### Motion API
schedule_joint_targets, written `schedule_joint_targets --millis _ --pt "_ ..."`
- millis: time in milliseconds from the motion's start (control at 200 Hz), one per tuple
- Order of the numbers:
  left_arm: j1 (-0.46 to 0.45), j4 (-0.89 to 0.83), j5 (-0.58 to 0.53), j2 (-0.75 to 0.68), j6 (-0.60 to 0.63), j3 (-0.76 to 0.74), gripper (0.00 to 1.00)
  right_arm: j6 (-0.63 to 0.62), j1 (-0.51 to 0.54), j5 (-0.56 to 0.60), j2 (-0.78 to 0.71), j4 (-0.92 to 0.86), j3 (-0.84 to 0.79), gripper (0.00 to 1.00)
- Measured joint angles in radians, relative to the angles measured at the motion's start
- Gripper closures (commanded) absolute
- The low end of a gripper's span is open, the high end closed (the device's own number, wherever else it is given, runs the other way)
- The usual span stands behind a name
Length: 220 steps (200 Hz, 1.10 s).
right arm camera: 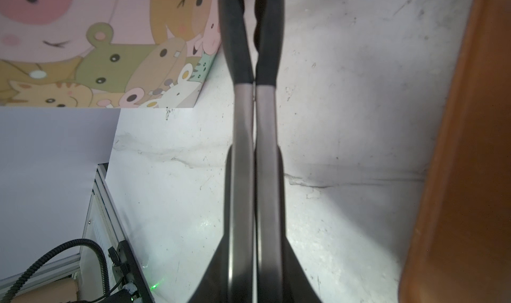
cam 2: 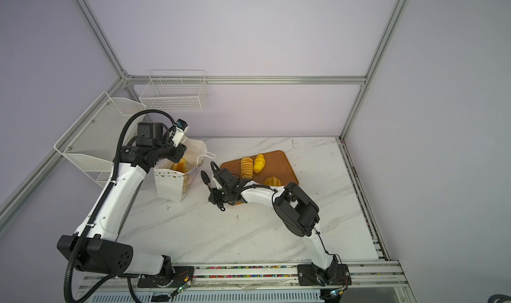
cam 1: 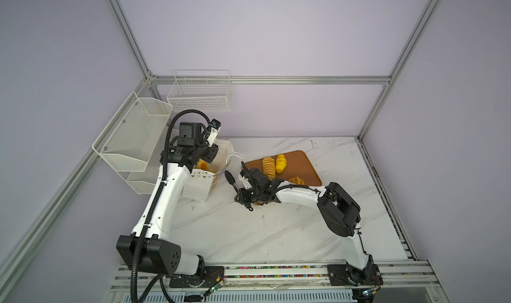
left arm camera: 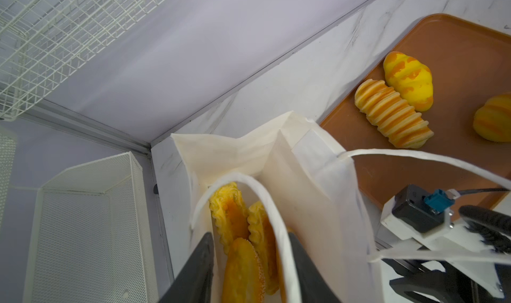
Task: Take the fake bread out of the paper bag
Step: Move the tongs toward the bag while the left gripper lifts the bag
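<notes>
The white paper bag (cam 1: pixel 197 188) (cam 2: pixel 168 185) stands open at the table's left, its cartoon print (right arm camera: pixel 96 53) facing the right arm. Inside it are golden fake bread pieces (left arm camera: pixel 229 213), one of them a seeded oval (left arm camera: pixel 243 271). My left gripper (left arm camera: pixel 250 234) is open over the bag's open mouth, with the cord handle between its fingers. Three more fake breads lie on the orange tray (cam 1: pixel 304 163): a ridged roll (cam 1: pixel 268 166), a yellow roll (cam 1: pixel 281 163) and a bun (cam 1: pixel 296 180). My right gripper (right arm camera: pixel 254 155) (cam 1: pixel 244 196) is shut on metal tongs (right arm camera: pixel 254 108), whose black tips (cam 1: pixel 229 177) are closed and empty beside the bag.
A white mesh shelf (cam 1: pixel 135 138) hangs on the left wall close behind the left arm. A wire basket (cam 1: pixel 201 94) hangs on the back wall. The tray's edge (right arm camera: pixel 456 177) runs close along the right gripper. The bag's other handle (left arm camera: pixel 414 155) loops out toward the tray.
</notes>
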Motion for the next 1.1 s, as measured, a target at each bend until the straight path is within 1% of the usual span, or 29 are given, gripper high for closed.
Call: schedule_joint_targets --millis 130,310,505,615,765,845,915,1100 --pt "0.000 -0.013 -0.011 -0.058 -0.018 -0.032 0.43 -0.002 0.001 0.001 -0.002 0.000 0.000 1.00" --pt "-0.001 -0.016 -0.117 -0.072 -0.043 -0.061 0.43 -0.003 0.003 0.000 -0.002 0.000 0.000 1.00" --pt "-0.001 -0.021 -0.168 -0.084 -0.082 -0.061 0.41 -0.007 0.008 0.007 -0.003 0.000 -0.001 1.00" --pt "-0.001 -0.021 -0.162 -0.108 -0.092 -0.061 0.40 -0.012 0.010 0.018 -0.013 -0.003 -0.001 1.00" --pt "-0.001 -0.021 -0.129 -0.120 -0.106 -0.061 0.31 -0.019 0.010 0.026 -0.042 -0.005 -0.003 1.00" --pt "0.001 -0.020 -0.106 -0.106 -0.109 -0.064 0.30 -0.021 0.011 0.033 -0.063 -0.005 -0.013 1.00" --pt "0.002 -0.021 -0.084 -0.082 -0.111 -0.066 0.32 -0.023 0.011 0.043 -0.086 -0.005 -0.029 1.00" --pt "0.004 -0.032 -0.021 0.002 -0.118 -0.066 0.51 -0.027 0.011 0.071 -0.153 -0.011 -0.078 1.00"
